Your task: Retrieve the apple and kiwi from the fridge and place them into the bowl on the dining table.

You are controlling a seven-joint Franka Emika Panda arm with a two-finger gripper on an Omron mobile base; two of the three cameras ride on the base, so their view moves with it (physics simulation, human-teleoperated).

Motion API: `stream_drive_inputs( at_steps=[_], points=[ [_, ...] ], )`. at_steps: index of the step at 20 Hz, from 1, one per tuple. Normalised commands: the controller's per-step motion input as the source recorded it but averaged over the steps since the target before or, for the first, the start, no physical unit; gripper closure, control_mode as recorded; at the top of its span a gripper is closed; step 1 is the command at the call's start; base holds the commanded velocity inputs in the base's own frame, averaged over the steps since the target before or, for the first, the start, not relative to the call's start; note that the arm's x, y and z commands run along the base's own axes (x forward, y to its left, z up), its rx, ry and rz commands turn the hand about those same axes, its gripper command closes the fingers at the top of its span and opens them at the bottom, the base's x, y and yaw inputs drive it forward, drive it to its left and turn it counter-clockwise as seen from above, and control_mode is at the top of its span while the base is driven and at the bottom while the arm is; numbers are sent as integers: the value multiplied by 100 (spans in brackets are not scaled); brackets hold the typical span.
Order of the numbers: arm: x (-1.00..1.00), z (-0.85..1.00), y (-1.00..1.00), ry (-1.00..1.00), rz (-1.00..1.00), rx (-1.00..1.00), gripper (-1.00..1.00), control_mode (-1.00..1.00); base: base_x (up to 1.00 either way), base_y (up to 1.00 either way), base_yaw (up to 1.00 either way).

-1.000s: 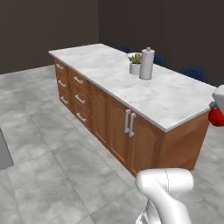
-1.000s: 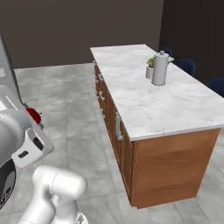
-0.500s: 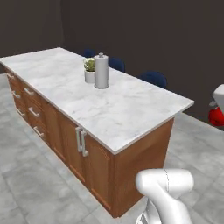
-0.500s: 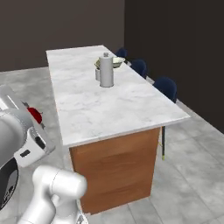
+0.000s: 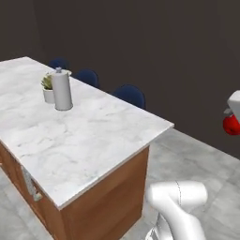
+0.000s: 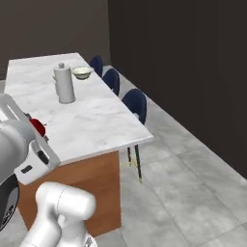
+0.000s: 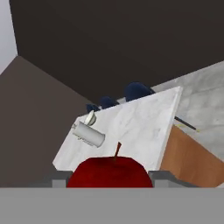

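Note:
My gripper [image 7: 111, 180] is shut on the apple [image 7: 111, 173], a glossy red ball with a short stem held between the two fingertips. The same apple [image 6: 37, 126] shows beside the white hand at the left of the right base view, and the apple [image 5: 231, 124] sits at the right edge of the left base view. The dining table [image 6: 101, 120], marble-topped with a wooden base, stretches ahead. The pale bowl [image 6: 82, 73] stands near its far end, and in the hand view the bowl [image 7: 89, 117] looks small. The kiwi and the fridge are out of view.
A grey cylinder [image 6: 65, 84] stands upright on the table in front of the bowl, with a potted succulent [image 5: 48, 88] beside it. Three blue chairs [image 6: 135, 102] line the table's far side. Grey tiled floor [image 6: 193, 183] lies open to the right.
The base has turned and driven, so the whole scene has shifted: the table's near end and chairs now fill the views. The apple stays held in the gripper.

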Motion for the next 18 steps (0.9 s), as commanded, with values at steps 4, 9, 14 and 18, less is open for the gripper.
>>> stream_drive_inputs(
  at_steps=[4,9,14,18],
  points=[
    [0,0,0,0,0,0,100,100,56,-100,-5],
    [0,0,0,0,0,0,100,100,57,-100,0],
    [0,0,0,0,0,0,100,100,69,-100,0],
    [0,0,0,0,0,0,100,100,81,-100,4]
  ],
)
